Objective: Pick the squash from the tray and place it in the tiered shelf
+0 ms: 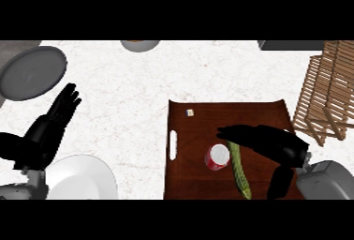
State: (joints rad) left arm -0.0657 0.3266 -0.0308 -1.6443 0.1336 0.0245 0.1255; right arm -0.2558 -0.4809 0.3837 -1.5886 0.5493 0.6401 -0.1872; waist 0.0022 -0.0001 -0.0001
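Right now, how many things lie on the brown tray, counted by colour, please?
Green: 1, the long squash, partly under the right hand.
Red and white: 1, the small round can.
Pale: 1, a tiny cube near the far edge of the tray.
Total: 3

White marbled counter [138,93] carries dark wooden tray [207,122] at right of centre, slatted wooden tiered shelf [325,93] at right edge, white plate [83,180] at lower left, grey round plate [31,72] at upper left, small bowl [140,45] at far edge.
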